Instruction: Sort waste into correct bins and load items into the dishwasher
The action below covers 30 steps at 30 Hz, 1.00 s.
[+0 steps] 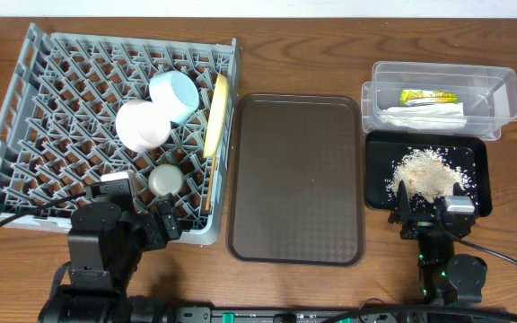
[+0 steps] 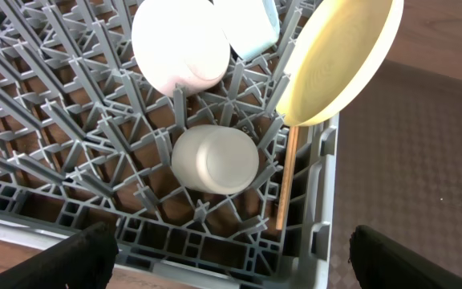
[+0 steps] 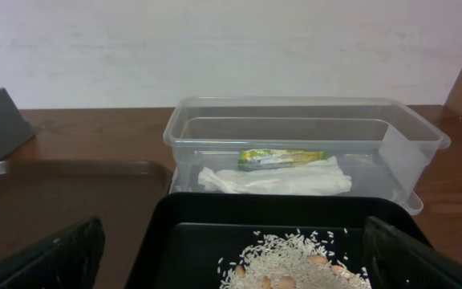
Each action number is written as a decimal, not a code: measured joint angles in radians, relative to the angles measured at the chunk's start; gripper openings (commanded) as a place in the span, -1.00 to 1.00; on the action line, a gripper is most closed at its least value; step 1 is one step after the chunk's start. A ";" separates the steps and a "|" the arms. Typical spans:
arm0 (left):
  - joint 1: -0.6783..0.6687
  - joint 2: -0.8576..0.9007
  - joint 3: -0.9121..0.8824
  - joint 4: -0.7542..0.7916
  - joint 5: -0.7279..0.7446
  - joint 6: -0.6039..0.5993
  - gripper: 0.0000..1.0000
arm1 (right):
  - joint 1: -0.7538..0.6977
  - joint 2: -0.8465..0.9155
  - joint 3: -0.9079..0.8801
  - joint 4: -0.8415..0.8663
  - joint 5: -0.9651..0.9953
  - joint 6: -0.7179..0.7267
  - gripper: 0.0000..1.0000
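Note:
The grey dishwasher rack (image 1: 34, 135) holds a white bowl (image 1: 142, 124), a light blue bowl (image 1: 175, 93), a yellow plate (image 1: 215, 115) standing on edge, a small white cup (image 1: 164, 179) and chopsticks (image 2: 285, 181) along its right wall. My left gripper (image 1: 148, 218) hangs open and holds nothing at the rack's near right corner, just short of the cup (image 2: 215, 158). The clear tub (image 1: 501, 90) holds the snack wrapper (image 1: 427, 97) and napkin (image 1: 424, 116). Rice scraps (image 1: 423, 170) lie in the black tray (image 1: 377, 157). My right gripper (image 1: 431, 208) stands open and holds nothing at that tray's near edge.
A large brown serving tray (image 1: 299, 179) lies between the rack and the two bins, with nothing on it. Bare wooden table shows along the front edge and at the far right. A pale wall stands behind the tub (image 3: 295, 120).

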 measured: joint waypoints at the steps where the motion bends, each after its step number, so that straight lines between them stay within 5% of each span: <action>1: 0.000 -0.002 0.000 0.000 0.000 0.000 0.91 | 0.000 0.000 0.000 0.000 0.000 0.000 0.98; 14: 0.012 -0.180 -0.069 0.010 -0.003 0.003 0.91 | 0.000 0.000 0.000 0.000 -0.001 0.000 0.99; 30: 0.066 -0.531 -0.599 0.610 -0.003 0.003 0.91 | 0.000 0.000 0.000 0.000 -0.003 0.000 0.99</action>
